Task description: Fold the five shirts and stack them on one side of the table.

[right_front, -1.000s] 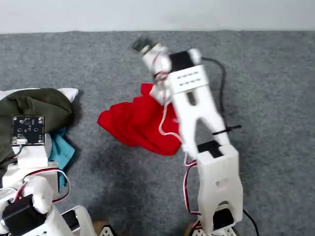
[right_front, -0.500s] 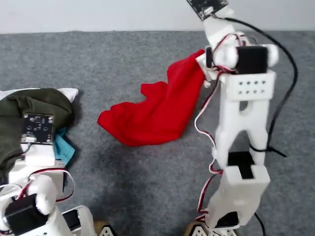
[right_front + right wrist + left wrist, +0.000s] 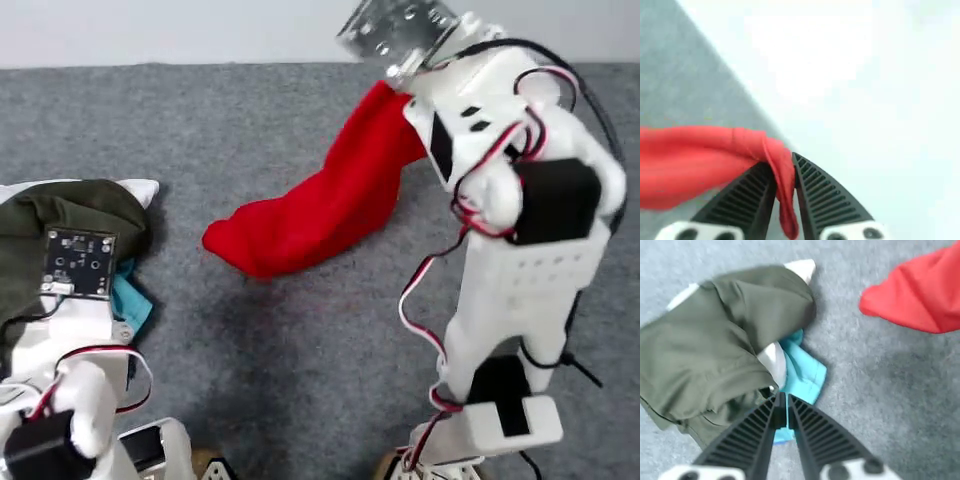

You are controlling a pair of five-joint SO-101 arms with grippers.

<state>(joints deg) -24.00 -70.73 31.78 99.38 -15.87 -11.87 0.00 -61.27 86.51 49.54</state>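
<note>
1. My right tool [image 3: 784, 164] is clamped on a bunched end of the red shirt [image 3: 320, 215], which is lifted near the tabletop's [image 3: 200, 110] far edge. The rest sags in a creased band toward the middle.
2. My left tool [image 3: 782, 400] is pressed together over the pile at the left edge.
3. I count four shirts. The pile holds one olive shirt [image 3: 710, 350] on top, one teal shirt [image 3: 802, 372] and one white shirt [image 3: 801, 267].

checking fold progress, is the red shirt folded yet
Not folded. The right gripper pinches one end up high; the red shirt trails bunched down to the table.
</note>
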